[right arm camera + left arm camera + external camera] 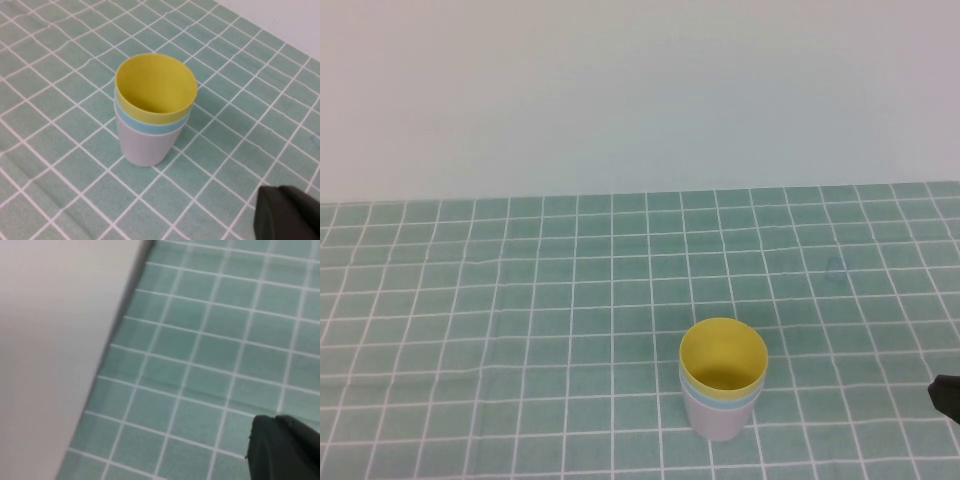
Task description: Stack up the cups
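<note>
Three cups stand nested in one upright stack (pixel 722 378) on the green checked cloth, near the front centre. A yellow cup (pixel 155 90) is innermost, a light blue cup (pixel 150 125) is around it, and a white cup (pixel 145 147) is outermost. My right gripper (pixel 946 397) shows only as a dark tip at the right edge of the high view, well to the right of the stack; its dark tip (pixel 289 214) also shows in the right wrist view, apart from the cups. My left gripper (pixel 285 450) shows only in its wrist view, over bare cloth beside the white wall.
The green checked tablecloth (pixel 520 300) covers the table up to the white back wall (pixel 620 90). The left wrist view shows the cloth edge meeting the wall (pixel 50 340).
</note>
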